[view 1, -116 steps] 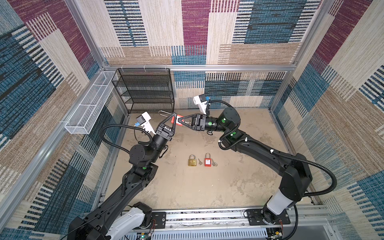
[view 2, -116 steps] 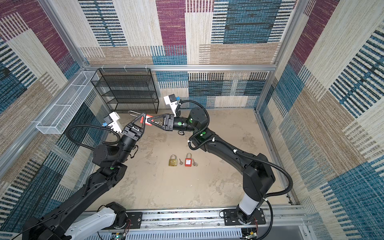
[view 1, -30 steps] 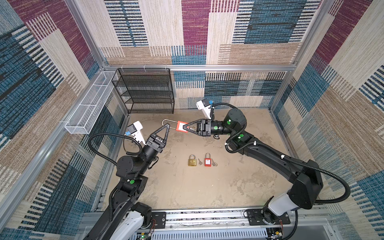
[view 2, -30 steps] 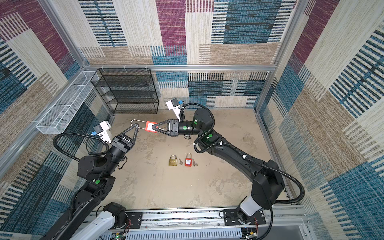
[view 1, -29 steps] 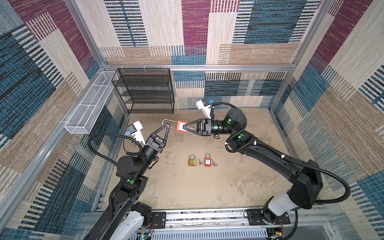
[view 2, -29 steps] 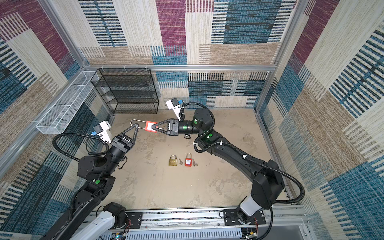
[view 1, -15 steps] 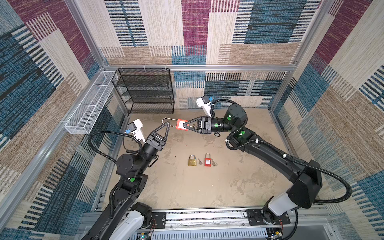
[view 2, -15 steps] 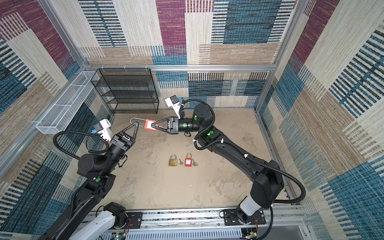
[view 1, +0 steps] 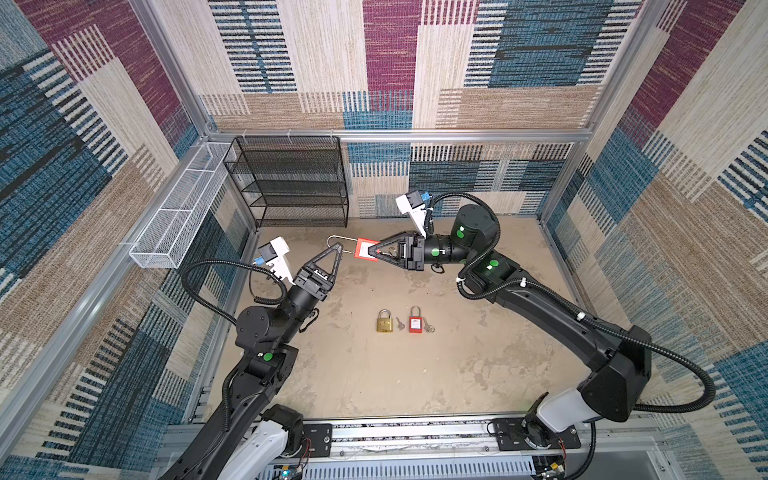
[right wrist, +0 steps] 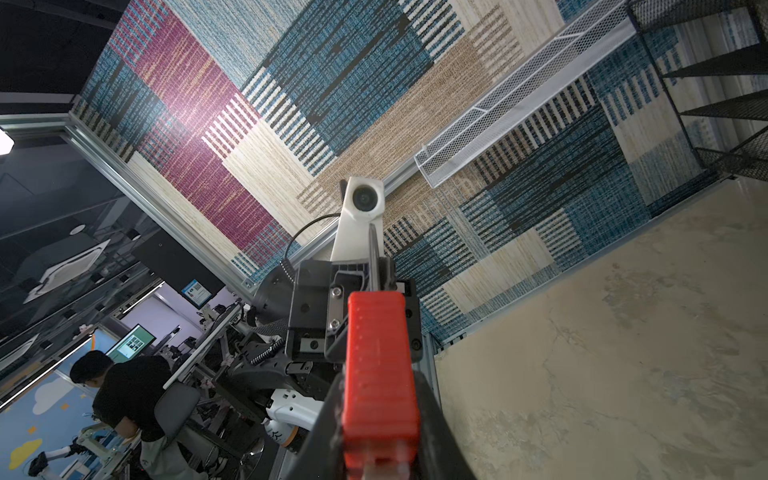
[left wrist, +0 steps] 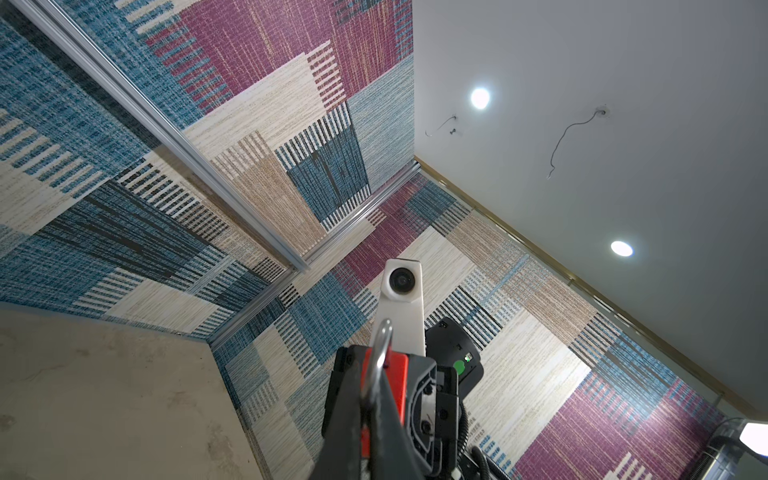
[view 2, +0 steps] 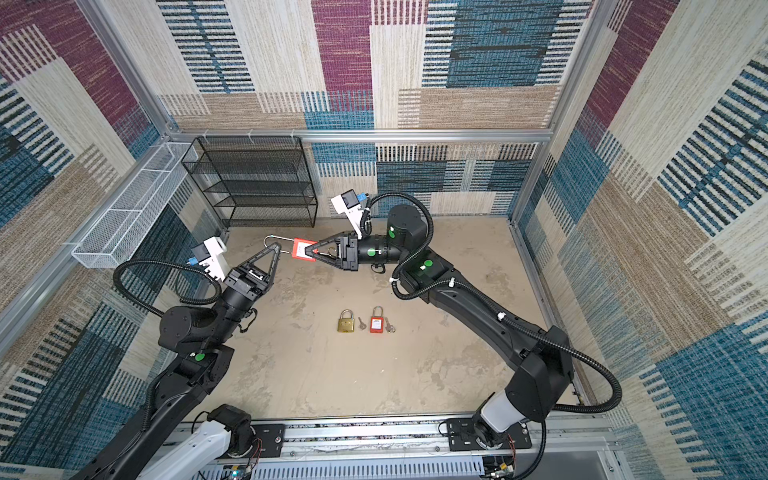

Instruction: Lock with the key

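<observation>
My right gripper [view 1: 372, 251] is shut on the body of a red padlock [view 1: 366, 249], held in the air above the back of the table [view 1: 415, 382]. The padlock's long steel shackle [view 1: 341, 236] points left. A small key [view 1: 390, 251] shows behind the body, between the right fingers. My left gripper [view 1: 337, 248] is shut, and its tip touches the shackle [left wrist: 384, 345]. I cannot tell whether it pinches the bar. The right wrist view shows the red body [right wrist: 378, 365] between the two dark fingers.
A brass padlock [view 1: 385, 321] with a key [view 1: 400, 323] and a small red padlock [view 1: 414, 321] with a key [view 1: 429, 328] lie mid-table. A black wire rack [view 1: 291, 183] stands at the back. A white mesh basket [view 1: 178, 208] hangs on the left wall.
My left gripper, now shut, has crept up and forward until its tip meets the shackle. The right gripper has kept its hold on the padlock and barely moved.
</observation>
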### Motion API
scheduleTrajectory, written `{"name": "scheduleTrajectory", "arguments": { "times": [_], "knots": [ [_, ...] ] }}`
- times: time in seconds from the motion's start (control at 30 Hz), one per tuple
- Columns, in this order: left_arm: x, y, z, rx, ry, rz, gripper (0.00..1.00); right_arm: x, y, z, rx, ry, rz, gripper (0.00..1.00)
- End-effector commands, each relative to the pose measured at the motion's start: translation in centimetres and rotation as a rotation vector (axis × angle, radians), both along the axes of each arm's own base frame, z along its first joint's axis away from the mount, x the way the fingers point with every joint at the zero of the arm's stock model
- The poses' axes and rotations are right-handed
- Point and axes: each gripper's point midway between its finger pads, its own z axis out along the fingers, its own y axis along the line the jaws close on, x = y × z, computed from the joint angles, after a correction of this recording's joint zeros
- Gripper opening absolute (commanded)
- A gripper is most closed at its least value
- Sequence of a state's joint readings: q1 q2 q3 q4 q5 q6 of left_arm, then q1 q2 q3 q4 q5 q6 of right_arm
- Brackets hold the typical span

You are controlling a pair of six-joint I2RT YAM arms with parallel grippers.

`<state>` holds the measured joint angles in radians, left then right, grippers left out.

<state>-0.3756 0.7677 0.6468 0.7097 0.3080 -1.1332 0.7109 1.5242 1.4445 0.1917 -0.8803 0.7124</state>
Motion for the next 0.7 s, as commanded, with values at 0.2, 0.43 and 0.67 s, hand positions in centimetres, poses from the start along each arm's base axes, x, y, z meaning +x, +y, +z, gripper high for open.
{"name": "scheduleTrajectory", "arguments": {
  "times": [0.2, 0.43, 0.67],
  "knots": [
    [-0.5, -1.3, 0.1, 0.013, -0.016, -0.085, 0.00, 0.0, -0.3, 0.3, 0.017, -0.078, -0.037, 0.10],
    [-0.4, -1.3, 0.2, 0.012, -0.012, -0.080, 0.00, -0.2, -0.8, 0.2, -0.003, -0.122, -0.061, 0.10],
    [-0.3, -1.5, 0.2, 0.018, -0.008, -0.095, 0.00, 0.2, -1.0, 0.4, -0.016, -0.143, -0.098, 0.10]
  ]
}}
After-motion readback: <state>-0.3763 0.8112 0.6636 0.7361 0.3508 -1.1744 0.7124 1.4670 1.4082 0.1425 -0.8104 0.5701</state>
